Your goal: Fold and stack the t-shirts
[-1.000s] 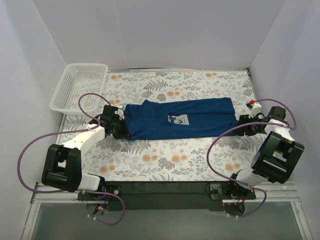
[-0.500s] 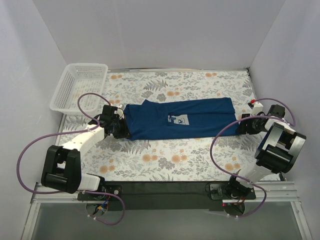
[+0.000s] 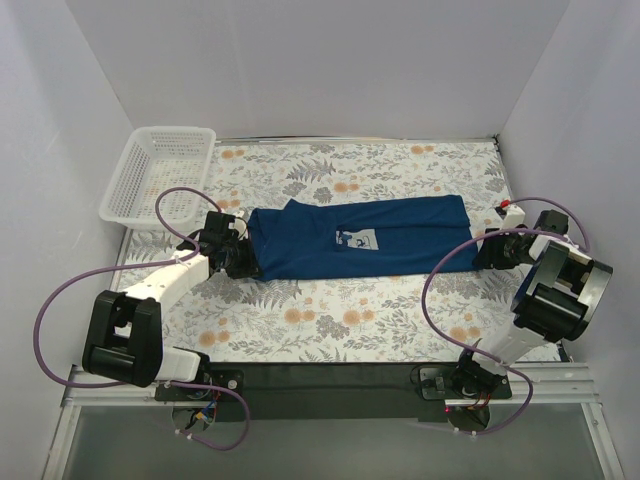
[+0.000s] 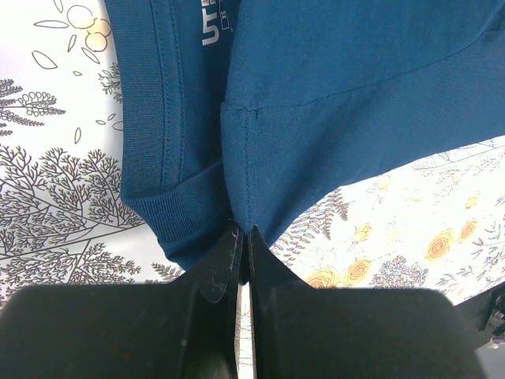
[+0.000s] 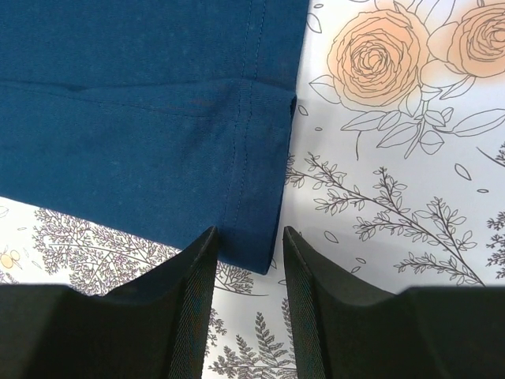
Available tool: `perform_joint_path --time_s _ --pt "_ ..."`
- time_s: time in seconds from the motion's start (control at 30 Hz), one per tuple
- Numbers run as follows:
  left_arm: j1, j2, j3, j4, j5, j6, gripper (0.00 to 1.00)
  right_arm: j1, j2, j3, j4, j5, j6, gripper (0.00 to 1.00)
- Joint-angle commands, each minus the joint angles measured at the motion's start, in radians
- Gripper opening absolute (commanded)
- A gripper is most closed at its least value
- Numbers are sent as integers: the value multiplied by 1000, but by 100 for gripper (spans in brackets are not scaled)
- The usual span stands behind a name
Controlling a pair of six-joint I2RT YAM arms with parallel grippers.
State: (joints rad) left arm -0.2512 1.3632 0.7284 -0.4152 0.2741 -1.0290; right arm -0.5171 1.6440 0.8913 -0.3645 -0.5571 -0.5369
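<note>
A dark blue t-shirt (image 3: 360, 238) lies folded lengthwise across the middle of the flowered table, collar end to the left. My left gripper (image 3: 243, 262) is shut on the shirt's near left corner, where the sleeve hem (image 4: 237, 170) and ribbed collar (image 4: 146, 142) meet just ahead of the jaws. My right gripper (image 3: 478, 252) is open at the shirt's near right corner. In the right wrist view the bottom hem corner (image 5: 256, 229) lies flat on the table between the spread fingers (image 5: 197, 272).
A white mesh basket (image 3: 160, 175) stands empty at the back left corner. White walls close in the table on three sides. Purple cables (image 3: 440, 275) loop from both arms over the near part of the flowered cloth (image 3: 350, 320).
My right arm has swung its elbow outward to the right and the gripper has shifted slightly at the shirt's right corner. The left gripper and the shirt have barely moved.
</note>
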Motion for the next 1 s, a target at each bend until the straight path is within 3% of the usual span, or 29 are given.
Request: perform_joint_path --time_s 0.0,0.1,0.23,0.3,0.63,0.97 --pt "3 -29 -3 12 -6 -2 0 -4 17 35 2 -26 -2 39" --pt "3 -29 -1 12 -7 -2 0 -4 19 37 -4 -26 -3 33" --pt "3 -35 -4 10 -15 -5 0 -4 -7 31 -7 -32 -9 7" --pt "4 -39 -3 12 -29 -9 0 -6 -32 21 -4 -30 -14 1" --pt "7 -79 -12 6 -105 -42 0 -34 -144 -44 -2 25 -46 1" --pt "7 -125 -35 -34 -134 -91 0 -43 -145 -63 -4 48 -72 1"
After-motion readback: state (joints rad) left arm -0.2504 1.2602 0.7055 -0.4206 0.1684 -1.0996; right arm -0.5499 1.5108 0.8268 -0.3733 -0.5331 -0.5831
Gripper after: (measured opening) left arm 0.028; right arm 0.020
